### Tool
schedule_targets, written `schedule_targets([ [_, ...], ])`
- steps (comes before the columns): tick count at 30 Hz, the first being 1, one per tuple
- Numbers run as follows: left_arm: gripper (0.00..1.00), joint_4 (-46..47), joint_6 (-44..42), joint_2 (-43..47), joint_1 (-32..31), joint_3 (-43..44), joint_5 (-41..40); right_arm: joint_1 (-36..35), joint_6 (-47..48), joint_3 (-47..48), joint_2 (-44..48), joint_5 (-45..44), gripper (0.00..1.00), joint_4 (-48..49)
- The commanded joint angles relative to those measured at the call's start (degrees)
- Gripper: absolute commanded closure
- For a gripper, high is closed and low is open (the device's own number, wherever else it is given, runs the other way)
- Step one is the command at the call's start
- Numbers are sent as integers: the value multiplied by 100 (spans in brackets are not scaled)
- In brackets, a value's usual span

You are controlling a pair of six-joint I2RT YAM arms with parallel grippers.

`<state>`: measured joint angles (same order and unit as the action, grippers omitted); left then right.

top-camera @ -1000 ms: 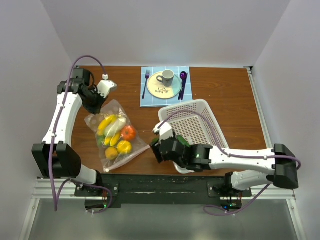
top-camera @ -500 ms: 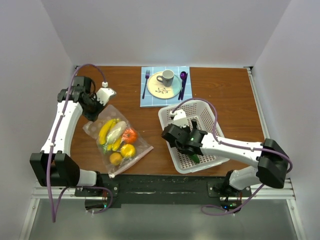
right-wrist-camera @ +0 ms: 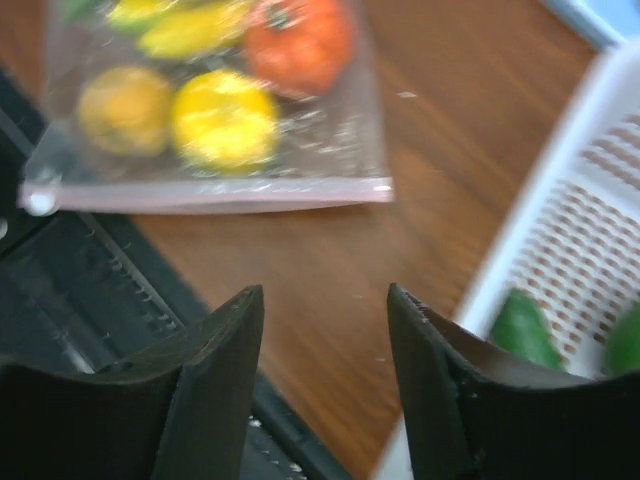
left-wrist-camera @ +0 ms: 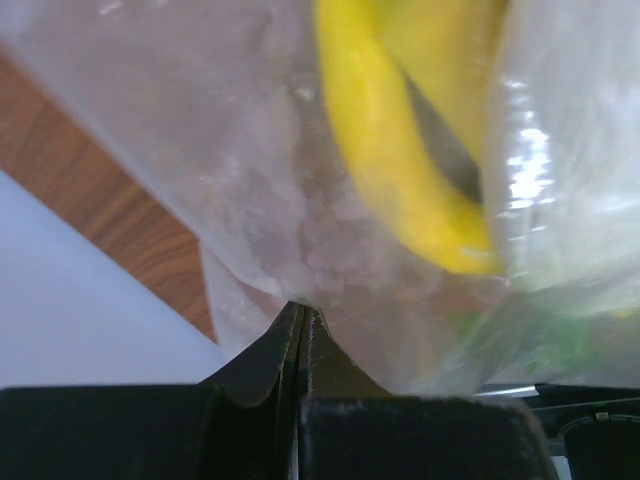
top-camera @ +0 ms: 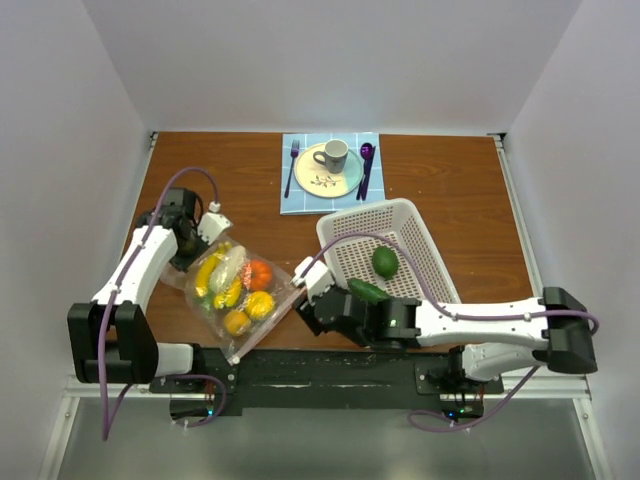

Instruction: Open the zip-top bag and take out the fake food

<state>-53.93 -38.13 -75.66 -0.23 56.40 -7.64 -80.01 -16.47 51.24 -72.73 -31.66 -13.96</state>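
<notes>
The bag point(top-camera: 238, 300) lies on the near-left part of the table point(top-camera: 450, 180), between the left arm and the basket point(top-camera: 412, 216), with its pink zip strip point(right-wrist-camera: 215, 192) along the edge that faces the right arm. It is thin, clear, crinkly film, so it probably weighs almost nothing itself, folds wherever it is pushed, and slides easily on the wood. The toy food inside gives it what weight it has: an orange-red piece point(top-camera: 258, 272) and several yellow pieces point(top-camera: 214, 270) bunched near the middle, hard, smooth, and likely to roll once free. A green round piece point(top-camera: 385, 262) and a cucumber point(top-camera: 368, 291) lie in the basket. The left pincer point(left-wrist-camera: 300, 312) is pressed together on a fold of film at the far-left end, opposite the strip, which anchors the bag. The right pincer point(right-wrist-camera: 325, 292) hangs spread and empty just short of the strip. The blurred view does not show whether the mouth is sealed. The best hold looks like one lip just behind the strip, where the plastic is stiffest. A grip on the slack middle would likely only bunch the film and slip.
</notes>
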Motion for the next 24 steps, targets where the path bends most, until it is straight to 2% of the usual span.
schedule_targets([
  [1, 100, 655, 191, -45, -336, -524, -229, -147, 302, -193, -758, 862, 65, 973],
  [4, 100, 788, 341, -81, -469, -727, -238, -147, 267, -264, -1215, 1048, 72, 1377],
  [11, 100, 867, 499, -116, -522, -806, -150, -138, 398, -27, -2042, 1232, 73, 2387],
  [16, 100, 876, 517, -107, -522, -903, -106, -68, 416, 166, -2570, 1320, 69, 2967],
  [19, 100, 972, 482, -125, -522, -1008, -124, 108, 338, 254, -2869, 1443, 60, 3231],
  [20, 100, 998, 482, -125, -522, -1052, -132, 204, 294, 263, -2983, 1522, 46, 3302],
  [23, 100, 1104, 456, -265, -522, -1079, 68, 336, 267, 220, -3098, 1558, 27, 3706],
  [24, 100, 1113, 438, -387, -522, -1070, 217, 345, 311, 193, -3142, 1514, 23, 3838],
])
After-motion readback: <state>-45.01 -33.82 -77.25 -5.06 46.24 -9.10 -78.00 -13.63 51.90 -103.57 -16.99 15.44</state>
